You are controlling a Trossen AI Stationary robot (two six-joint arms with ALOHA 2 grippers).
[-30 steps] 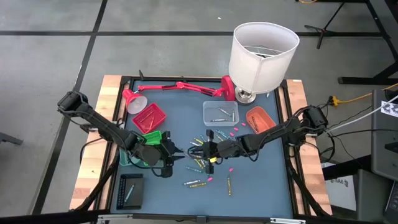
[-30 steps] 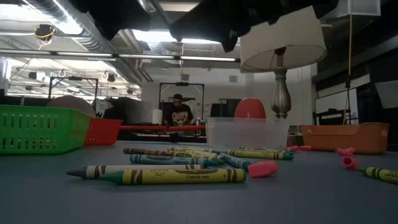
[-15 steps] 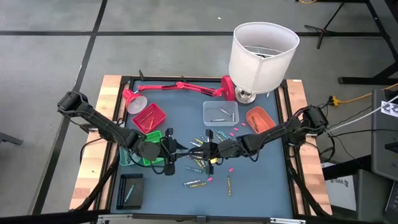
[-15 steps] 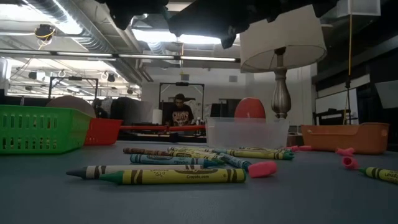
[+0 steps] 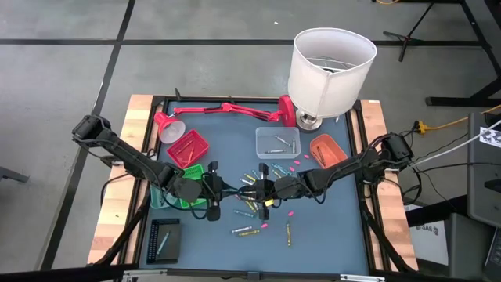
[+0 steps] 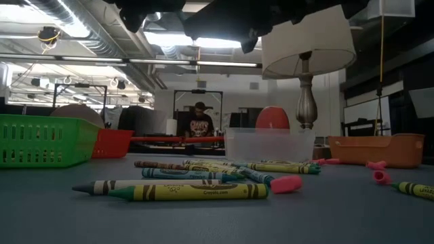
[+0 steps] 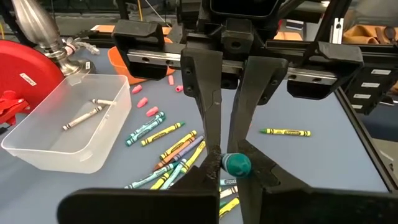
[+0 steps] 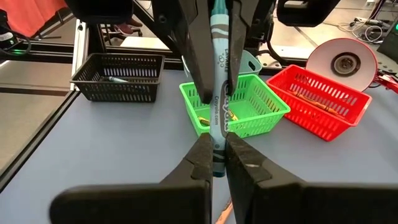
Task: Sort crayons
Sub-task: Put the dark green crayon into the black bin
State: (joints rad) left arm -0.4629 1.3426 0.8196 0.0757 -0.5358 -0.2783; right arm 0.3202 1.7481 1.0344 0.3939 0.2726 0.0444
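Table (image 5: 329, 235): both arms meet over its middle, a little toward the left edge, above the loose crayons (image 5: 250, 205).

Change: a second ago the left gripper (image 7: 235, 163) hung with its fingers apart, slightly nearer the front edge. It has since slid in and closed. It is now clamped on the teal crayon (image 8: 219, 93), which the right gripper (image 8: 217, 149) also pinches. The right gripper has not moved and its fingers stay together on the stick.

Meaning: this looks like a mid-air handover from right to left, with both grippers holding and neither released yet. The next step is probably for the right fingers to part so the left arm can carry the crayon to the trays on its side. The green tray (image 5: 188, 174) sits just beside it toward the left edge. Which tray takes teal, I cannot tell.

Crayon: off the table, held level between the two grippers. Its long axis runs roughly left edge to right edge, in line with both sets of fingers. One end faces straight into the left wrist view as a round teal face, so that looks like the tip end. The blunt end then points to the right arm, and it shows in that gripper.
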